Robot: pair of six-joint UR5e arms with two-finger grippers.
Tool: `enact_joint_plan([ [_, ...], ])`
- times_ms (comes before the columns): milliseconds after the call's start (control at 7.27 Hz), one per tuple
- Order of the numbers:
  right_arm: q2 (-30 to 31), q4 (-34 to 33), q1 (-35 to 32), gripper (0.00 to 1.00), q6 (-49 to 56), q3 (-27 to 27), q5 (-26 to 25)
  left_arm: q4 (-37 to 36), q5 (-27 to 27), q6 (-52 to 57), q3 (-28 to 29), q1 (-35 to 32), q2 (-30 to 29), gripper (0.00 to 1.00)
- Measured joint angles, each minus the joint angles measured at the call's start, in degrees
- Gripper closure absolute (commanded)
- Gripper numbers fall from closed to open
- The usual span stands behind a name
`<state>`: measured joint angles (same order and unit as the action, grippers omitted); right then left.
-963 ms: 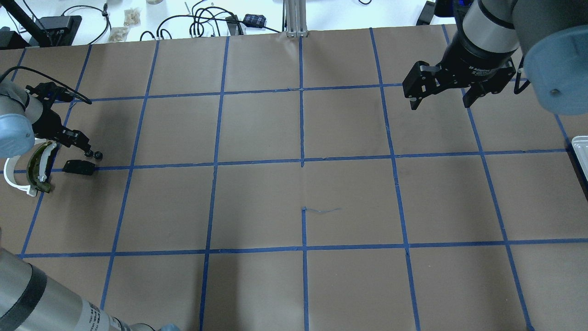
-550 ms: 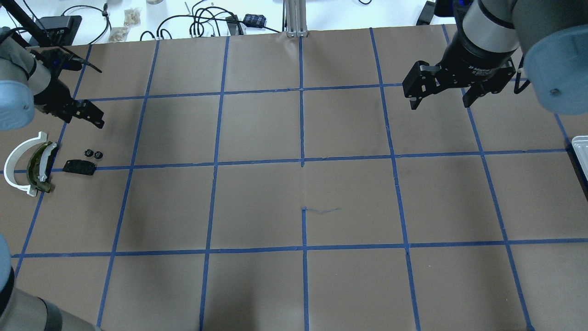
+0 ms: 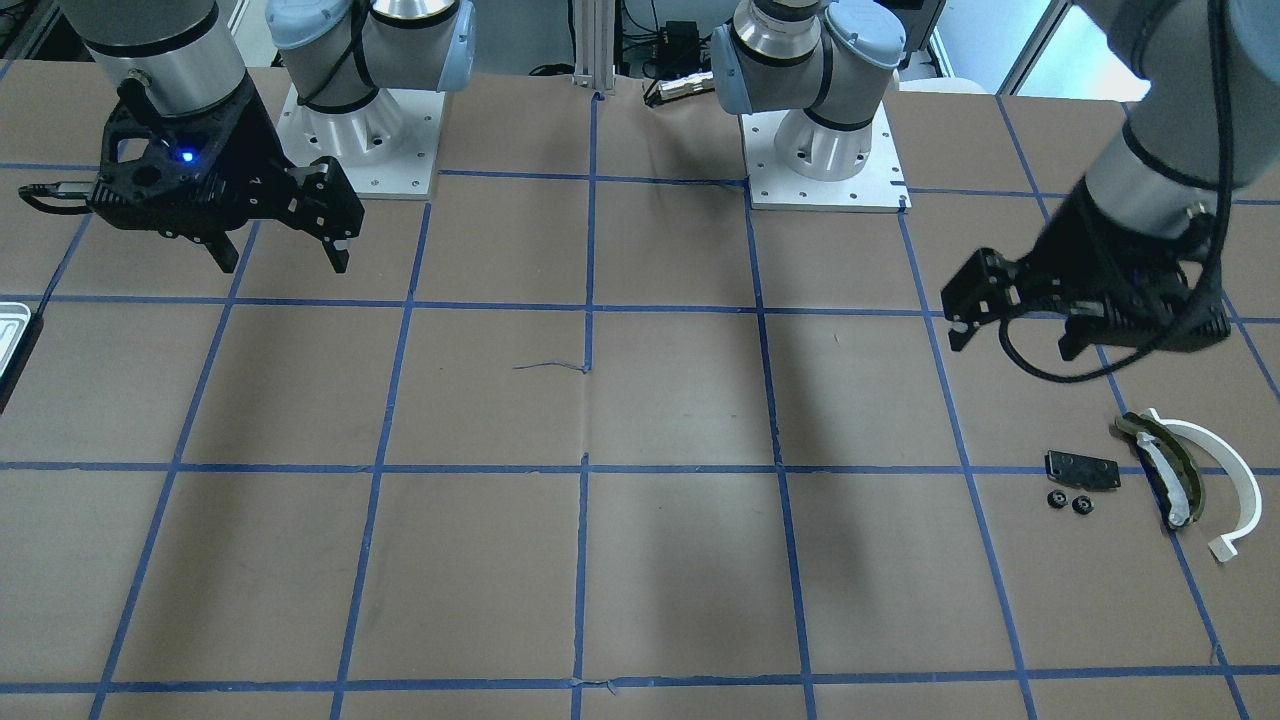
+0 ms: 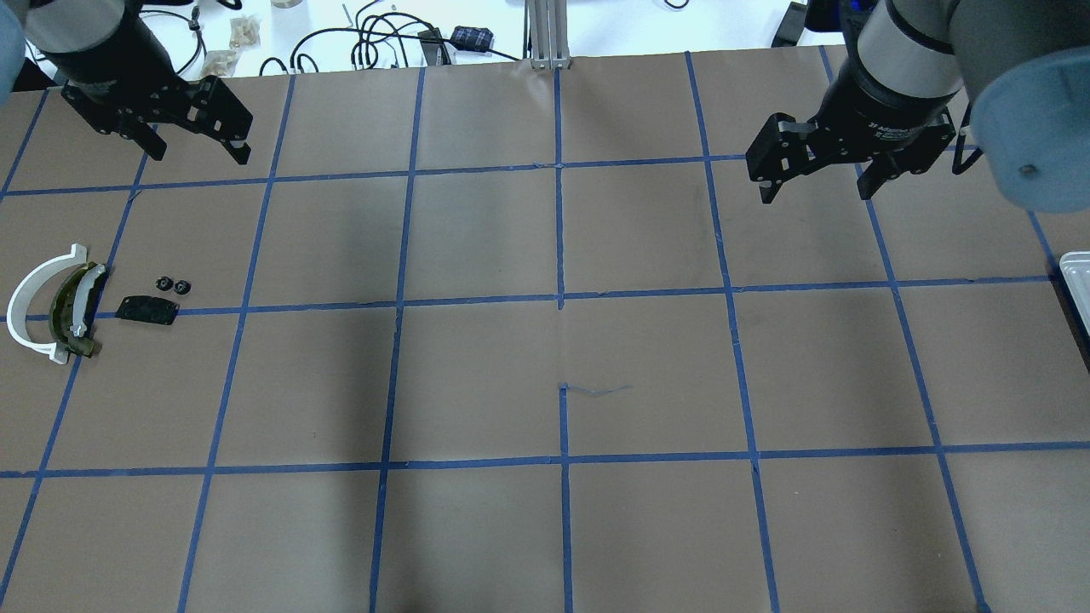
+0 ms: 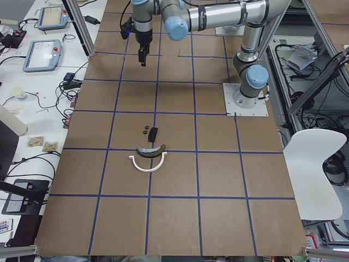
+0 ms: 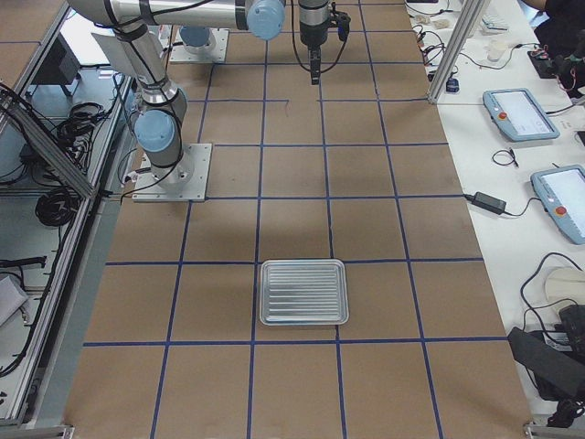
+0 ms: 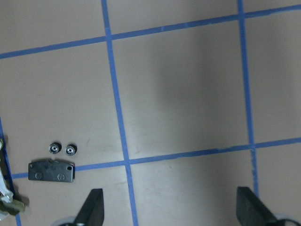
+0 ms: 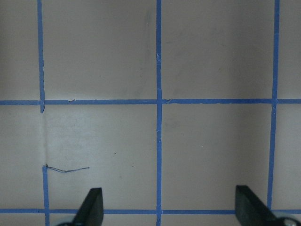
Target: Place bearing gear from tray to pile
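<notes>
The left gripper (image 4: pixel 201 146) had lifted away to the far left, jaws apart, leaving 2 bearing gears (image 4: pixel 171 284) by the pile (image 4: pixel 66 312). The tray (image 6: pixel 303 292) held nothing, so the task looked finished. The right gripper (image 4: pixel 815 191) hung with its jaws apart too.

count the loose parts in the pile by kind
small black gears: 2
flat black plate: 1
white half-ring: 1
olive curved strip: 1
total: 5

Right claw (image 8: pixel 168 197) gapes (fingers (image 8: pixel 91 207) well apart) — above brown paper (image 8: pixel 99 56), blue tape grid (image 8: pixel 159 70).
</notes>
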<state>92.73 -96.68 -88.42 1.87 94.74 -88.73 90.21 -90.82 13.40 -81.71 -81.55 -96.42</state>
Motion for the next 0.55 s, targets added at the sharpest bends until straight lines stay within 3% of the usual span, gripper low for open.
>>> enact_joint_plan([
  [275,0.0,0.0,0.0,0.00,0.0,0.0,0.0,4.0,0.0,-9.8,-2.0,-7.9,3.5,0.00],
  [550,0.0,0.0,0.0,0.00,0.0,0.0,0.0,0.7,0.6,-12.3,-6.8,-8.4,6.1,0.00],
])
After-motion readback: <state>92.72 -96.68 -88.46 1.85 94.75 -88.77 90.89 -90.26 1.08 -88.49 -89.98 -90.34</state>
